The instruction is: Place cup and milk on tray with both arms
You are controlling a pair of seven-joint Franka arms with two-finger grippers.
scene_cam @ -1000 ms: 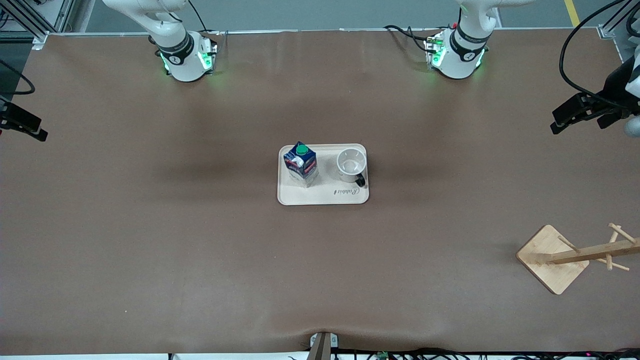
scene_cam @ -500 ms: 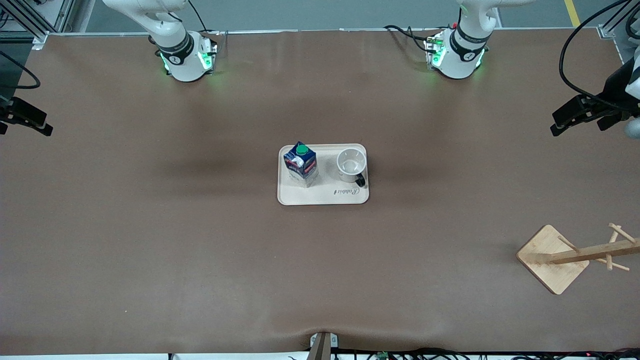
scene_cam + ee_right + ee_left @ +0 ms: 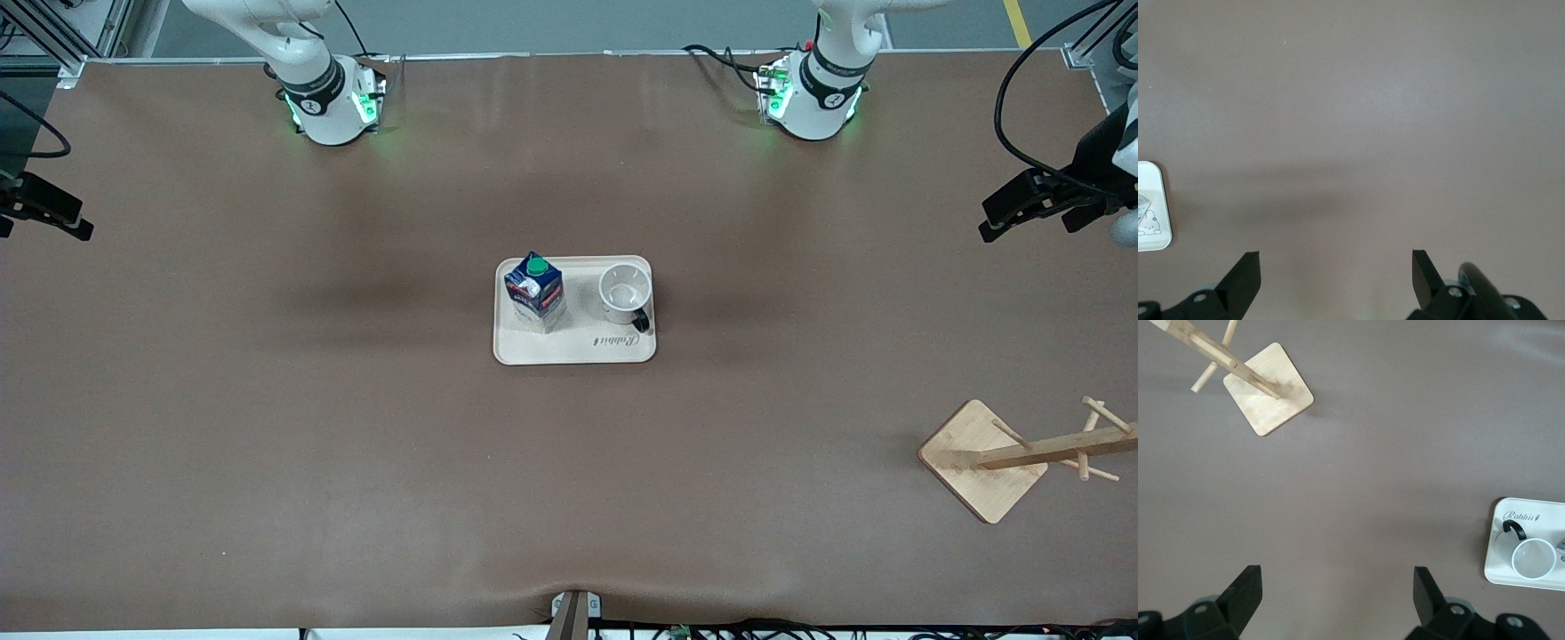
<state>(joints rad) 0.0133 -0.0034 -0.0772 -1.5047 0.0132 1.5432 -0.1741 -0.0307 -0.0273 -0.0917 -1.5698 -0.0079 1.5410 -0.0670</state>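
Brown table (image 3: 267,400); cup (image 3: 625,289) & milk (image 3: 535,292) on tray (image 3: 574,348); left gripper (image 3: 1338,600), right gripper (image 3: 1336,277) both released, well apart.

- Tray (image 3: 574,348) at mid table, betw. the two arm bases' ends, well apart from both bases.
- Milk (image 3: 535,292) upright on tray, at tray's end toward right arm.
- Cup (image 3: 624,291) upright on tray, beside milk, at tray's end toward left arm; handle on its side nearer front cam.
- Milk & cup near each other, not touching.
- Rack (image 3: 982,459) on table toward left arm's end, nearer front cam than tray, well apart from it.
- Left gripper (image 3: 1338,600) over bare table at left arm's end, fingers spread.
- Right gripper (image 3: 1336,280) over bare table at right arm's end, fingers spread.
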